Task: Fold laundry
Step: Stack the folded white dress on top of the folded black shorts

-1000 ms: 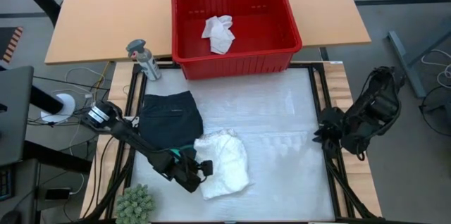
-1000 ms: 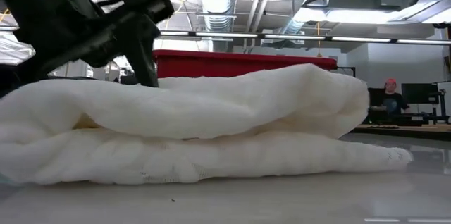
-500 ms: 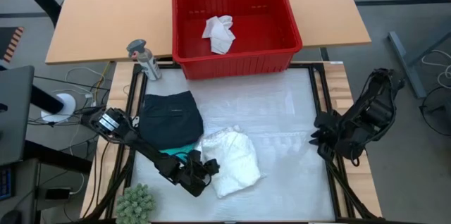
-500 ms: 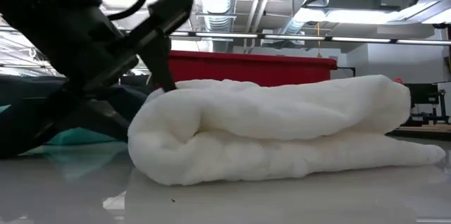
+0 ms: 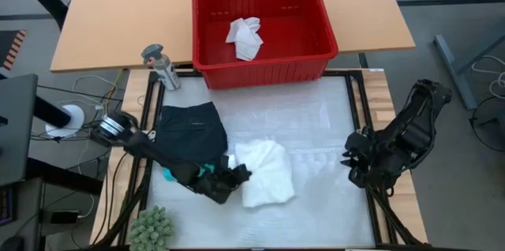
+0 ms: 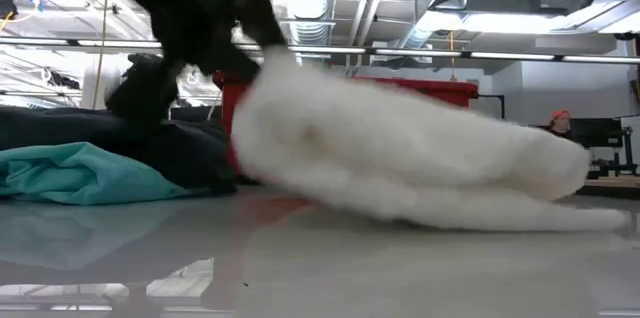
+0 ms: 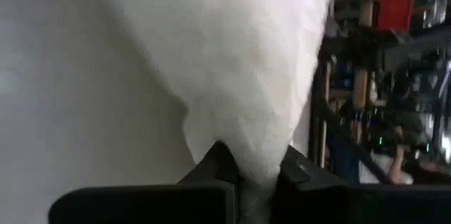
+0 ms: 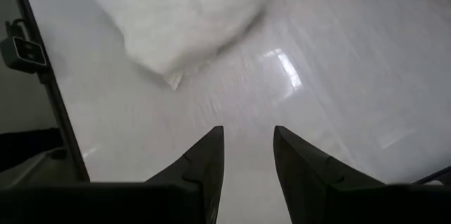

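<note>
Bench (image 5: 331, 125) surface, white and glossy, is seen carrying the laundry, and a red basket (image 5: 264, 68) is set at its far edge on the wooden top beyond, with one small white cloth (image 5: 245, 38) lying inside it. A black garment (image 5: 189, 129) is laid folded on the left part of the bench, and a strip of teal garment (image 6: 85, 173) is seen just in front of it. A folded white garment (image 5: 266, 174) is found near the middle of the bench, just right of the black one; its left edge is raised off the surface in the low view. That edge is pinched by the left gripper (image 5: 234, 178), whose fingers (image 7: 211, 164) are closed on the white cloth. The right gripper (image 5: 353, 160) is held over the right edge of the bench, well apart from the white garment, its fingers (image 8: 204, 160) parted and holding nothing. A small green plant (image 5: 151, 227) is placed at the near left corner.
</note>
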